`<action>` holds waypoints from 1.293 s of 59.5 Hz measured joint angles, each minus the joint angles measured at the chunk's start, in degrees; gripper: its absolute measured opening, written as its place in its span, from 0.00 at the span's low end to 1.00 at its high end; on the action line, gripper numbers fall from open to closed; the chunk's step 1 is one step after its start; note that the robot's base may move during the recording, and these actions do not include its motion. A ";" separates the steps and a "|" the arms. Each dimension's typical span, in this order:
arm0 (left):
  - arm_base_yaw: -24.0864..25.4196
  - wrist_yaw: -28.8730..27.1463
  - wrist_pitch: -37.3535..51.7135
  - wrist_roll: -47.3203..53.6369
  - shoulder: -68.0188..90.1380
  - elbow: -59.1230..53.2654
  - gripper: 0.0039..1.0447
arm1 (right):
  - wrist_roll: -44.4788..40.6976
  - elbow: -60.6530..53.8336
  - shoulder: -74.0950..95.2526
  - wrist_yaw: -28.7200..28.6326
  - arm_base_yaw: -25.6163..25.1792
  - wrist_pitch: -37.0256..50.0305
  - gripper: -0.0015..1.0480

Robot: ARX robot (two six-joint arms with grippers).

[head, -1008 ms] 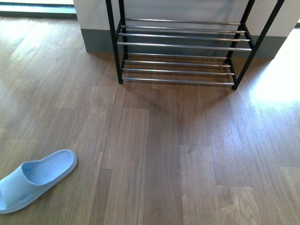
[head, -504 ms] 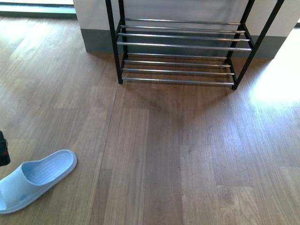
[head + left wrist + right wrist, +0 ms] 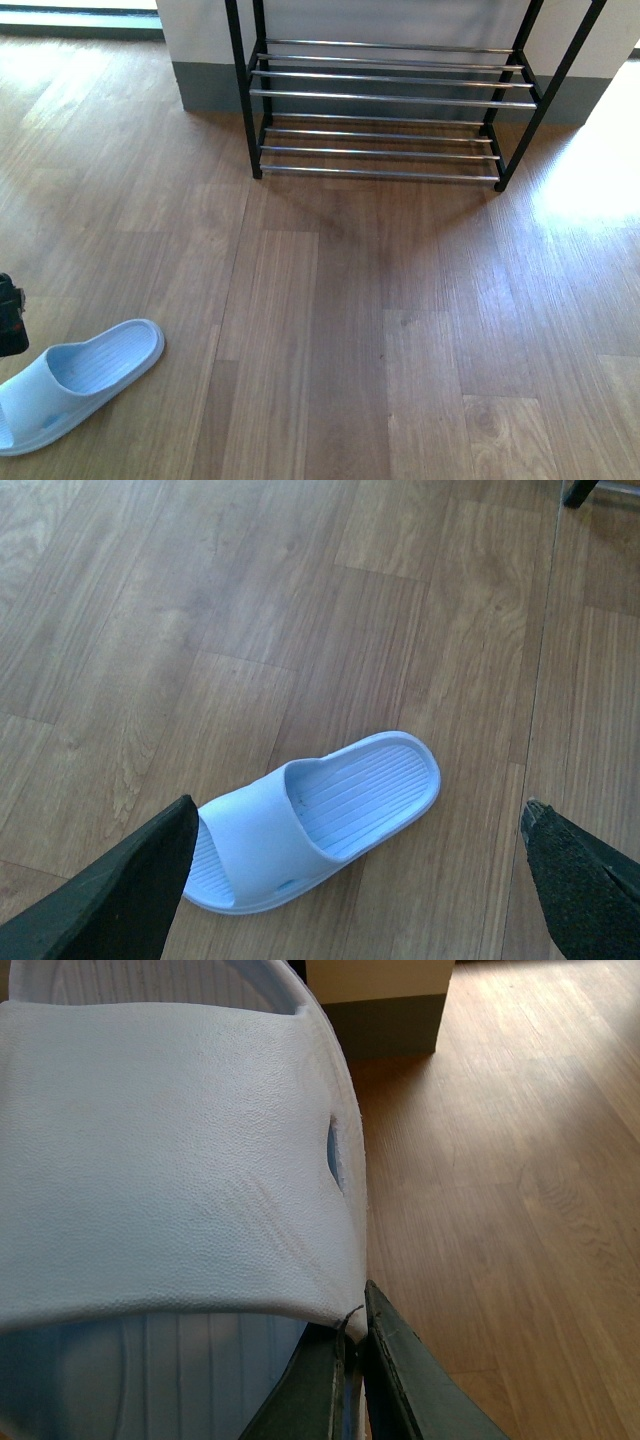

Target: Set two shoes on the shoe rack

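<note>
— While our left gripper (image 3: 358, 815) hangs with its jaws spread wide, what lies under it?
— One pale blue slipper (image 3: 300, 830), sole down on the wood floor (image 3: 200, 630), with nothing touching it.
— And our right gripper (image 3: 357, 1328)?
— Pinched tight on the side edge of the other slipper (image 3: 170, 1160), which fills most of our right wrist view.
— Where do we see the shoe rack (image 3: 390, 93)?
— Against the wall (image 3: 200, 20), well apart from the slipper on the floor.

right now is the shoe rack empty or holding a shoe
Empty on both shelves in view: the shoe rack shows only bare chrome rods. Any higher shelves are cut off, so cannot tell.
</note>
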 joint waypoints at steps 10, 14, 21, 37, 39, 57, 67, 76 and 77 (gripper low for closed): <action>0.63 1.38 0.20 0.02 -4.20 -3.17 0.91 | -0.02 0.00 0.00 0.00 0.00 0.00 0.01; 0.87 2.01 -1.16 0.02 -8.26 -5.11 0.91 | 0.00 0.00 0.00 0.00 0.00 0.00 0.01; 1.46 3.56 -5.97 -0.46 -19.61 -8.92 0.91 | -0.02 0.00 0.00 0.00 0.00 0.00 0.01; 1.97 3.32 -8.81 0.17 -26.25 -9.79 0.91 | 0.00 0.00 0.00 0.00 0.02 0.00 0.01; 1.68 3.45 -8.59 0.17 -26.18 -9.79 0.91 | 0.00 0.00 0.00 0.00 0.02 0.00 0.01; 1.09 3.58 -5.92 -0.20 -21.55 -9.53 0.91 | 0.00 0.00 0.00 -0.02 0.02 0.00 0.01; 0.74 3.61 -5.44 -0.28 -21.14 -9.53 0.91 | 0.00 0.00 0.00 0.00 0.02 0.00 0.01; 0.74 3.61 -5.35 -0.28 -21.05 -9.53 0.91 | 0.00 0.00 0.00 0.00 0.02 0.00 0.01; 0.74 3.61 -5.35 -0.28 -21.03 -9.53 0.91 | -0.02 0.00 0.00 0.00 0.00 0.00 0.01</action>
